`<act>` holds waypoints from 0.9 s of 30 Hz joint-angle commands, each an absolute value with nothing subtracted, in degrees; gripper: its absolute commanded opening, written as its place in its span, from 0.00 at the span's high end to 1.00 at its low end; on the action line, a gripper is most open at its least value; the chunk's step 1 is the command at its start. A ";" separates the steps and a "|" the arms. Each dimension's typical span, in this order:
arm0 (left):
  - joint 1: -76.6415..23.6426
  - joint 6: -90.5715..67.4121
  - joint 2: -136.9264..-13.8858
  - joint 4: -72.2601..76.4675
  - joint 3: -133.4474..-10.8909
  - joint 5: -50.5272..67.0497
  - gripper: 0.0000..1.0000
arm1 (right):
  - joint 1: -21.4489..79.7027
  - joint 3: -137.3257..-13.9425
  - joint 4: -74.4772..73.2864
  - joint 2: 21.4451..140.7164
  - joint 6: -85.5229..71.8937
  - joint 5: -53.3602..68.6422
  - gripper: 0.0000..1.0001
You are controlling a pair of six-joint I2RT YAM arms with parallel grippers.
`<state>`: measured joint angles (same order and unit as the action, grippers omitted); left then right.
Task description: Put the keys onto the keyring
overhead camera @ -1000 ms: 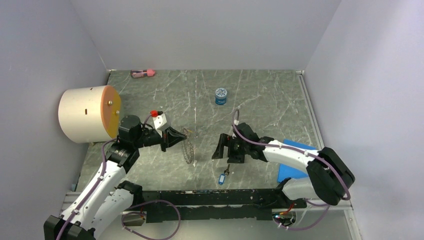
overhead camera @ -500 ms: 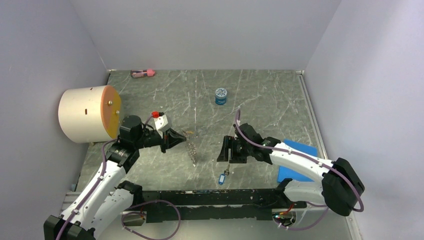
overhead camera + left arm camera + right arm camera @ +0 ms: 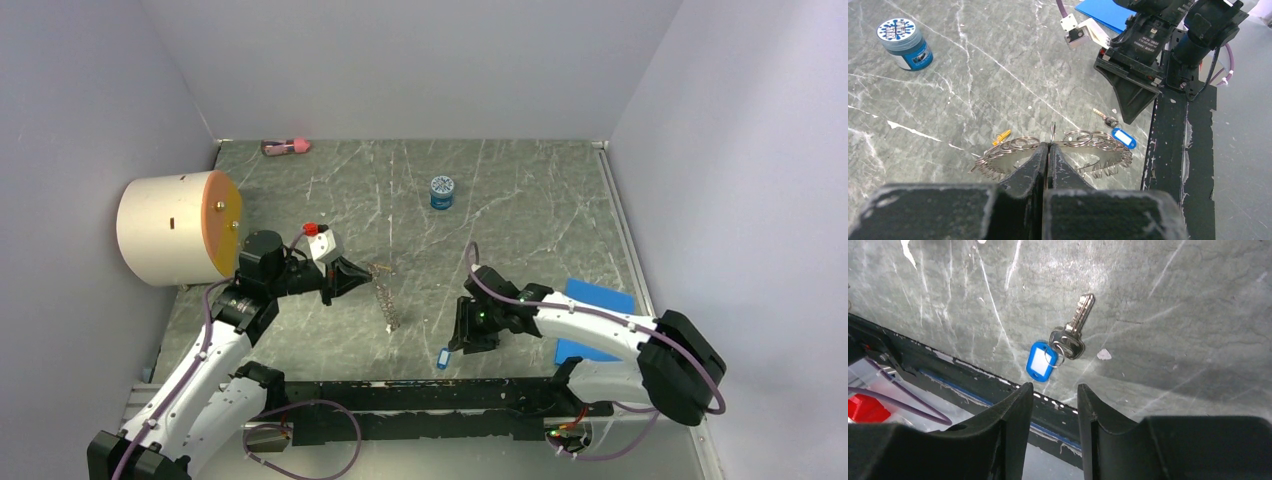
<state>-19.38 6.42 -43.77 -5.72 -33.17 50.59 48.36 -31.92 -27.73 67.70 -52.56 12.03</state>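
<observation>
My left gripper (image 3: 1049,147) is shut on the keyring (image 3: 1098,145), a large loop strung with small coiled rings, and holds it well above the table (image 3: 383,295). A yellow-headed key (image 3: 1002,136) hangs on the loop. The silver key with the blue tag (image 3: 1040,361) lies near the table's front edge (image 3: 443,357). My right gripper (image 3: 1054,390) hovers right beside and above it, open, nothing between its fingers. In the top view the right gripper (image 3: 467,335) points down at the table, just right of the tag.
A black rail (image 3: 420,395) runs along the near edge, right below the blue-tagged key. A blue jar (image 3: 442,192) stands further back. A large cream cylinder (image 3: 175,228) sits at the left, a blue sheet (image 3: 595,320) at the right, and a pink item (image 3: 286,147) at the back.
My right gripper has moved toward the near edge and down over the blue-tagged key, its jaws narrowing. The left gripper has stayed shut; the keyring has shifted slightly.
</observation>
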 commanded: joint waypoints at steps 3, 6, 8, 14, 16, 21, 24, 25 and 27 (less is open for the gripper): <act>-19.38 7.56 -43.77 -5.14 -36.09 50.54 0.97 | 48.60 -31.21 -19.62 72.58 -55.34 15.25 0.63; -19.34 7.89 -43.77 -5.57 -36.21 50.28 0.97 | 48.60 -31.06 -16.75 75.96 -56.08 16.92 0.65; -19.34 8.07 -43.77 -5.87 -36.29 50.16 0.97 | 48.48 -31.50 -15.89 77.36 -55.96 16.45 0.67; -19.34 8.45 -43.44 -6.22 -36.27 49.82 0.97 | 44.97 -34.40 -15.16 81.98 -51.55 14.62 0.78; -19.34 8.42 -43.29 -6.07 -36.20 49.66 0.97 | 43.08 -35.61 -14.90 84.19 -49.16 14.92 0.84; -19.25 8.56 -43.50 -6.32 -36.30 49.59 0.97 | 38.42 -40.65 -15.64 89.14 -42.51 14.97 0.84; -19.16 8.53 -43.71 -6.21 -36.28 49.63 0.97 | 35.78 -43.88 -16.77 91.52 -38.45 14.23 0.84; -19.16 8.53 -43.81 -6.18 -36.30 49.65 0.97 | 35.27 -45.10 -17.41 92.09 -36.89 13.82 0.83; -19.16 8.53 -44.01 -6.27 -36.30 49.78 0.97 | 34.80 -47.75 -19.69 92.59 -33.97 11.64 0.80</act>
<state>-19.33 7.79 -43.88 -8.14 -33.47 49.54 36.32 -43.29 -16.36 90.89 -42.61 17.96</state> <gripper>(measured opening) 0.034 0.171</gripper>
